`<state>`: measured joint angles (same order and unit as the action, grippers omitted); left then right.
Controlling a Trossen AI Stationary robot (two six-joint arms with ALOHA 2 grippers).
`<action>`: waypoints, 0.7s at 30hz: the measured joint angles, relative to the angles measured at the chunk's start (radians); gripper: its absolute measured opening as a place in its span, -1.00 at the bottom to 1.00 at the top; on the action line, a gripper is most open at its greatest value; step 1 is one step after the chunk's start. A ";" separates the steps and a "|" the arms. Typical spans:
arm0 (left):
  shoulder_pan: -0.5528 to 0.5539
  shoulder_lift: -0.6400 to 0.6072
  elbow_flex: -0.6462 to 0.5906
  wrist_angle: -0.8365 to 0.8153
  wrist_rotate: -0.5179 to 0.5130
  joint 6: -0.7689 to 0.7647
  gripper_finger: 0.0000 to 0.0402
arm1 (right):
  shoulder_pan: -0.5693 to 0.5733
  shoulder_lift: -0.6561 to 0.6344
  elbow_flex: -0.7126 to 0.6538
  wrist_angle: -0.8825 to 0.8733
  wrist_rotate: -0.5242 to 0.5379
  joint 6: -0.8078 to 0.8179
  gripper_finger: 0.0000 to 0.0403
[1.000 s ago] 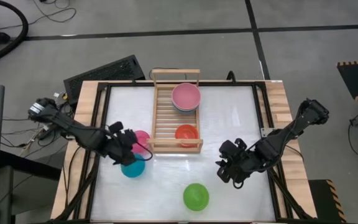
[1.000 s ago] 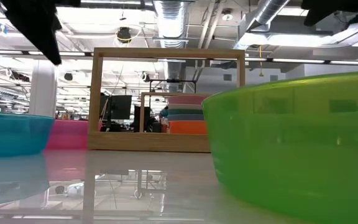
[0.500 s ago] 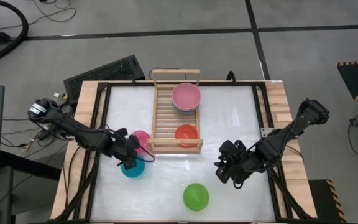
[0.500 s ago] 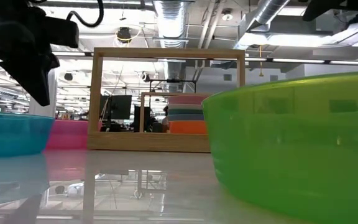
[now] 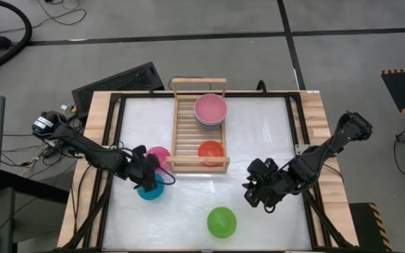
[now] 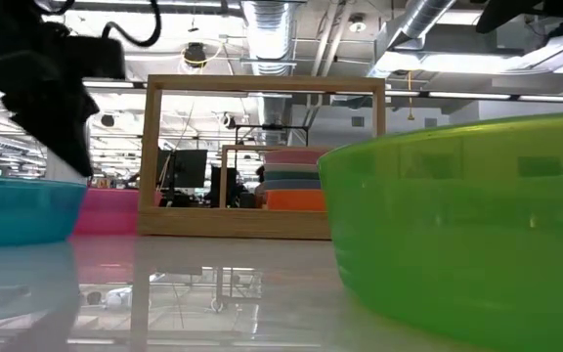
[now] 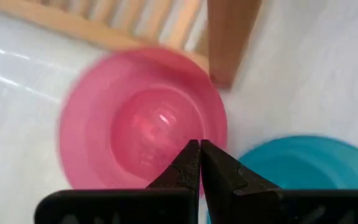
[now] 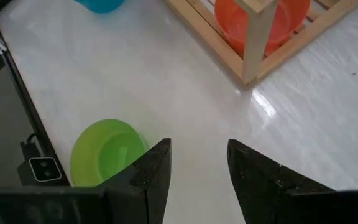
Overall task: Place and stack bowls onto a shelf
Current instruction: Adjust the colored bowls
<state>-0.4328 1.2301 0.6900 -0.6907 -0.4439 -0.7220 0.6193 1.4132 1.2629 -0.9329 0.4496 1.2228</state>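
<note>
Left hand (image 7: 199, 163) pinched shut above magenta bowl (image 7: 143, 126), beside cyan bowl (image 5: 150, 188), left of shelf (image 5: 188, 133). Could shove bowl instead of gripping. Right hand (image 8: 199, 163) part open, idle near lime bowl (image 8: 107, 152).

Your left gripper (image 5: 148, 177) hangs low at the table's front left, fingers pressed together. Your right gripper (image 5: 253, 195) waits front right, fingers parted.

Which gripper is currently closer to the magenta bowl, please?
The left. The left gripper, shut and empty, hovers between the magenta bowl and the cyan bowl, beside the shelf. The right gripper, open, waits across the table beyond the shelf's end.
</note>
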 joint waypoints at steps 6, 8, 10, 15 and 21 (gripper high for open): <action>0.000 0.000 0.011 -0.036 -0.065 0.030 -1.00 | 0.000 0.000 0.000 0.000 -0.002 0.000 -0.09; 0.010 0.003 -0.012 -0.056 -0.073 0.032 -1.00 | 0.000 0.000 0.000 0.000 -0.002 0.000 -0.09; 0.030 0.023 -0.034 -0.061 -0.054 0.043 -1.00 | 0.000 0.000 0.000 0.001 -0.002 0.002 -0.09; 0.050 0.060 -0.041 -0.051 0.091 0.077 -1.00 | 0.000 0.000 0.000 0.002 -0.003 0.007 -0.09; 0.011 0.063 -0.020 -0.055 0.243 -0.026 -1.00 | 0.000 0.000 0.000 0.002 -0.002 0.003 -0.09</action>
<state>-0.4220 1.2930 0.6695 -0.7455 -0.2014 -0.7480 0.6193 1.4132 1.2629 -0.9310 0.4477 1.2259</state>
